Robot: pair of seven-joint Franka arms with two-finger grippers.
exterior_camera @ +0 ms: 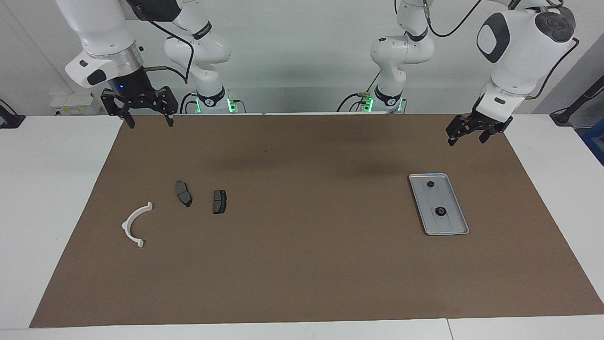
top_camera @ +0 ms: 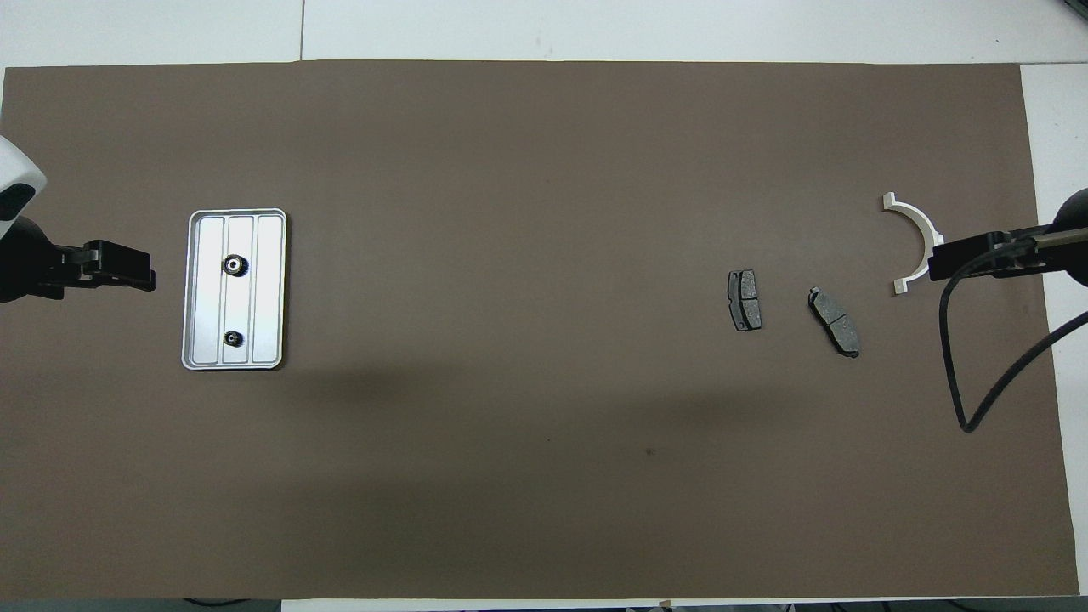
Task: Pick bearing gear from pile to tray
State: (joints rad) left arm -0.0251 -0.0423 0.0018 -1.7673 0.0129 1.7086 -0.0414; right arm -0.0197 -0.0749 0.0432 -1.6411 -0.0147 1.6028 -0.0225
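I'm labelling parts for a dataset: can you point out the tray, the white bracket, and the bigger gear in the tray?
tray [top_camera: 270, 289]: overhead view, bare base strip beside the gears.
white bracket [exterior_camera: 130, 221]: facing view, middle of its curved band.
bigger gear [top_camera: 234, 265]: overhead view, centre of the gear.

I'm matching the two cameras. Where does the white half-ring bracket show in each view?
Facing view: white half-ring bracket, low at the picture's left, beside the two dark pad plates.
Overhead view: same bracket, at the right edge, mid-height.
Shared landmark: the metal tray sits at the mat's other end in both.
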